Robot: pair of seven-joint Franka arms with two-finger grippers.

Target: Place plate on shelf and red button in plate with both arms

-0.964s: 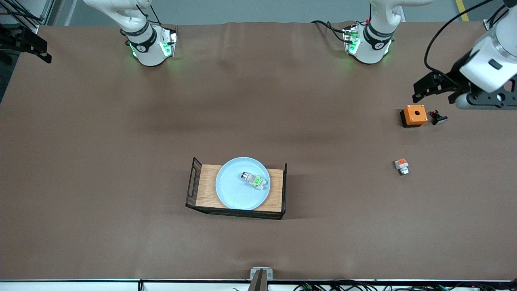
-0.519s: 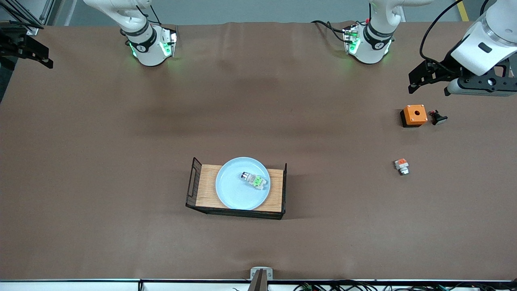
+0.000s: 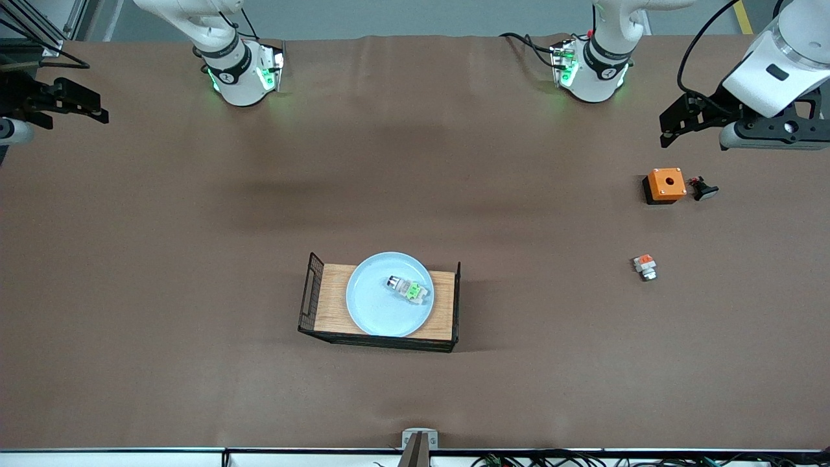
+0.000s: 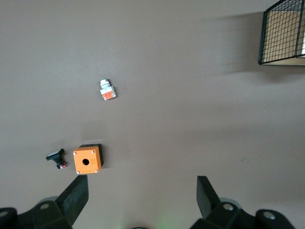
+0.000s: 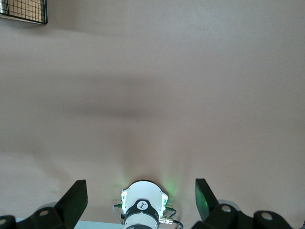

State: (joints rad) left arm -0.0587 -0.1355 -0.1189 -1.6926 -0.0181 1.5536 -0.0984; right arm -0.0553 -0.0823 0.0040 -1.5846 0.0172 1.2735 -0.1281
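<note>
the red button [image 3: 409, 288] lies on its side in the plate [image 3: 373, 311], toward the edge nearest my left arm's end of the bench, green patch up and its metal collar end pointing mostly toward my right arm's end. the plate, pale blue and round, sits flat on the wooden floor of a tray [image 3: 332, 295] with black wire ends, around the middle of the brown bench [image 3: 194, 259] and nearer to the front camera than anything else on it. toward my left arm's end of the bench lies a small white part with an orange-red patch [image 3: 644, 266], alone, well apart from the tray; in my left wrist view it shows too [image 4: 107, 90]. farther from the front camera than that part stands an orange box with a round hole [image 3: 665, 185], and just beside it a small black piece [image 3: 702, 189] lies on the bench. my left claw [image 3: 674, 120] hangs in the air over the bench near the orange box, fingers spread wide and holding nothing. my right claw [image 3: 78, 107] hangs over the edge of the bench at my right arm's end, likewise spread and empty, well apart from everything.
</note>
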